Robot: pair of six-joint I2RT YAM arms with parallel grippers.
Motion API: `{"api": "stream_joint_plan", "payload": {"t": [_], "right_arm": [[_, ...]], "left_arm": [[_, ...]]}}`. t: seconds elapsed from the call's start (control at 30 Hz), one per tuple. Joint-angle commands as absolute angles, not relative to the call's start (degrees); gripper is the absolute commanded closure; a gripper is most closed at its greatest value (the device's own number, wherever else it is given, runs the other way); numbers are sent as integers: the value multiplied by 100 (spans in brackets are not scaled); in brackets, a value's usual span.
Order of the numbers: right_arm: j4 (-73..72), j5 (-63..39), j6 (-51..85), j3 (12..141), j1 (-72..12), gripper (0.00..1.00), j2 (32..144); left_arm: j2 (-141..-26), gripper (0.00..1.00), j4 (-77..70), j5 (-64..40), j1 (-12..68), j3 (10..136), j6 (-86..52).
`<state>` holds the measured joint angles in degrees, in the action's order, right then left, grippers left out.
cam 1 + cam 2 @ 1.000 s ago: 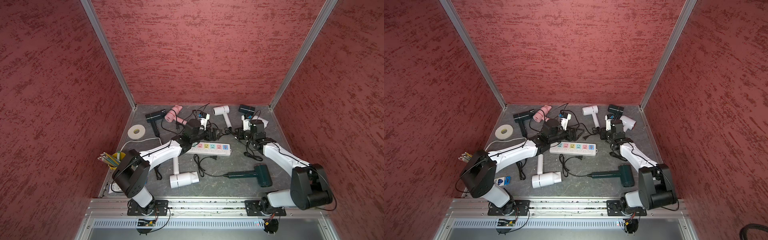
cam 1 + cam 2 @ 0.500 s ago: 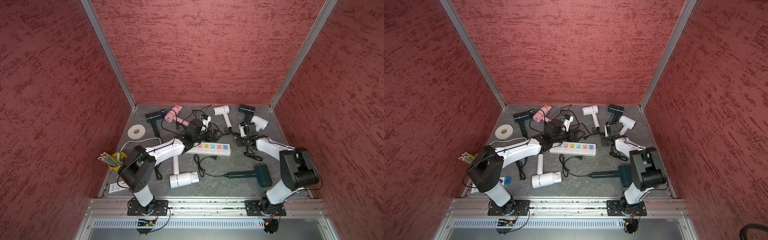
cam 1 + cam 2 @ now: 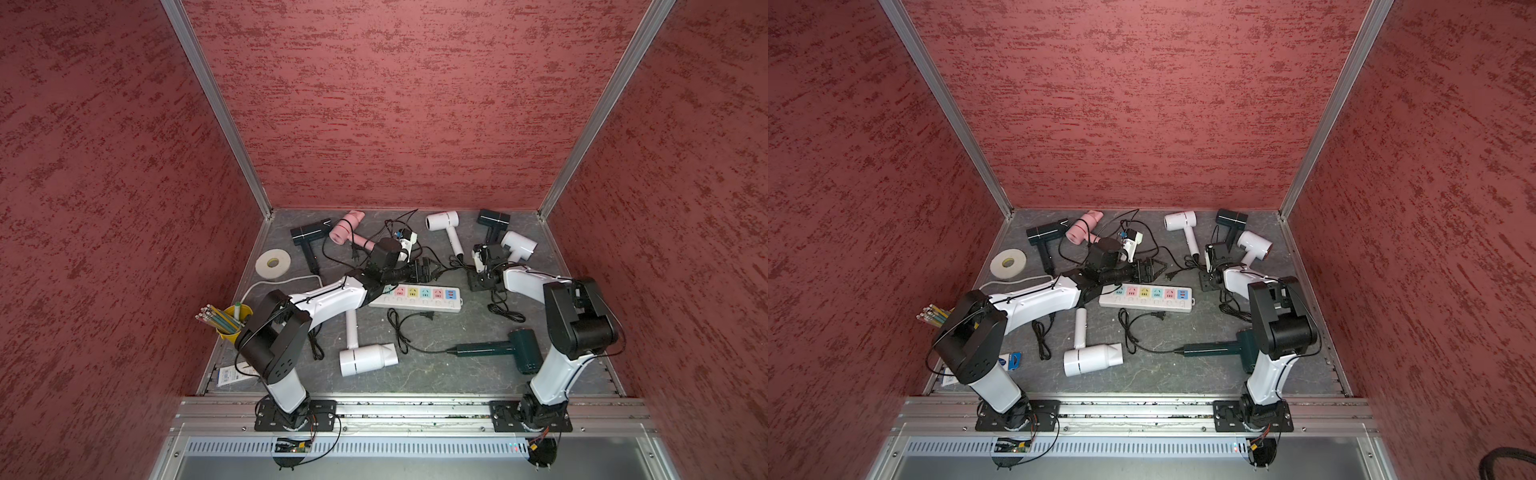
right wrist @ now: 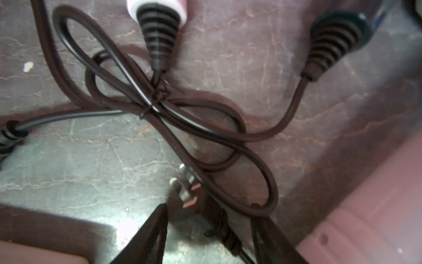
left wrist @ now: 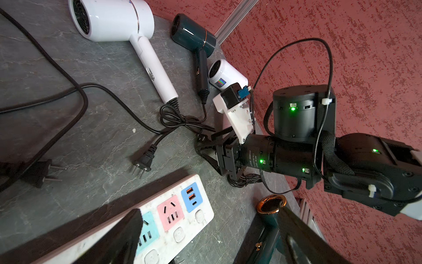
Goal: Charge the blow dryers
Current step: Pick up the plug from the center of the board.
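With the back wall at twelve o'clock, a black T-shaped plastic blow dryer (image 3: 309,235) and a pink blow dryer (image 3: 347,224) lie at eleven. A white blow dryer (image 3: 442,220) lies at twelve, a navy blow dryer (image 3: 493,218) and a stubby white blow dryer (image 3: 517,246) at one, a dark green blow dryer (image 3: 521,350) at four, and a large white blow dryer (image 3: 365,360) at six. The left gripper (image 3: 434,270) hangs wide and empty just beyond the twelve o'clock side of the long white power strip with pastel sockets (image 3: 415,297). The right gripper (image 4: 207,210), at the strip's two o'clock, stands parted astride a black two-pin plug (image 4: 194,194).

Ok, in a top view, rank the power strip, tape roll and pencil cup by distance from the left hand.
1. power strip, right beside the left hand.
2. tape roll, back left.
3. pencil cup, near left edge.
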<state>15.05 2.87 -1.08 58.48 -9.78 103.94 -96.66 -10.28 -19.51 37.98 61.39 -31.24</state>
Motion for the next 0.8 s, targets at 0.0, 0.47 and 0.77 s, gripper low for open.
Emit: {"api": "stream_joint_plan", "payload": {"t": [0.0,0.47,0.77], "right_arm": [[1668,290,-245,6053,-953,63,10646],[1073,-300,-28,5515,-934,100,9430],[1,-1509,492,4845,-541,100,8100]], "left_arm": [[-9696,6,-1139,-2040,3771,6117,-3122],[-9787,6,-1180,-2136,3827,6218,-3219],[-10023,8,-1581,-2165,4078,6322,-3204]]}}
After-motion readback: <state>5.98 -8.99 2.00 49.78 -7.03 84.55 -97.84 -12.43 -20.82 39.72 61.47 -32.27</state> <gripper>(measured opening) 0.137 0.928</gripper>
